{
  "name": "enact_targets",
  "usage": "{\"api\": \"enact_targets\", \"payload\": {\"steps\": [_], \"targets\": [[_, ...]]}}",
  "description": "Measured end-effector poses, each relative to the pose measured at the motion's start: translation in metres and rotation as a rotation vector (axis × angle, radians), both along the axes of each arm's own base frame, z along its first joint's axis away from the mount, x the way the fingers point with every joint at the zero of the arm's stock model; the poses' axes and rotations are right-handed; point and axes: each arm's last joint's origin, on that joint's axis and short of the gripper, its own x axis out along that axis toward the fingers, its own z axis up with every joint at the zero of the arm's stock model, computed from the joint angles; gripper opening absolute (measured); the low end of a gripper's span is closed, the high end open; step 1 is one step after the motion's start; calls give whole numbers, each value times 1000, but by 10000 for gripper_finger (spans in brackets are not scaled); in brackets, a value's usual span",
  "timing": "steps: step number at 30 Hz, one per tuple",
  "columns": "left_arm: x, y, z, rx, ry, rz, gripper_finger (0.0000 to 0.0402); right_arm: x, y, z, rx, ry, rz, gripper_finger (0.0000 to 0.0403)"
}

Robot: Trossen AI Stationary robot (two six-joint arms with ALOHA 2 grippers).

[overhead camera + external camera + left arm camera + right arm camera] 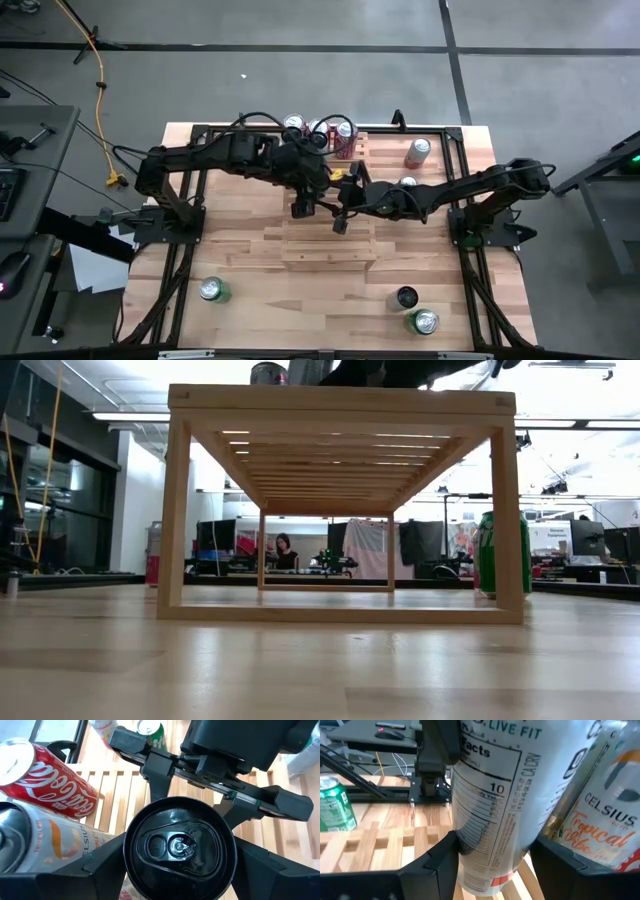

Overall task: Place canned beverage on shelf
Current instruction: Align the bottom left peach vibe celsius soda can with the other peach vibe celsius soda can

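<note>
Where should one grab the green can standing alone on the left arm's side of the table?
I'd take the green can by its round side wall, about mid-height, coming straight down so the fingers straddle it: it stands upright with open space all round. The left gripper is around a black-topped can and the right gripper is around a white can, both over the shelf.

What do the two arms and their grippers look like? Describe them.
The left arm and right arm are matte black, built of boxy segments. Black cables loop over the left arm. The left gripper and right gripper each have two broad, angular black fingers.
</note>
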Motion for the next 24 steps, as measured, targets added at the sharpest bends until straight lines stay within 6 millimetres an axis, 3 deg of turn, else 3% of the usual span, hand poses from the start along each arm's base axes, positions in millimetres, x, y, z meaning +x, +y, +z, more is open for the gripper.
{"api": "enact_targets", "payload": {"steps": [15, 24], "targets": [[-2, -1, 1, -29, -5, -8, 281, -1, 2, 0, 10, 7, 0, 198], [6, 0, 9, 27, -113, -17, 281, -18, 5, 17, -8, 12, -59, 197]]}}
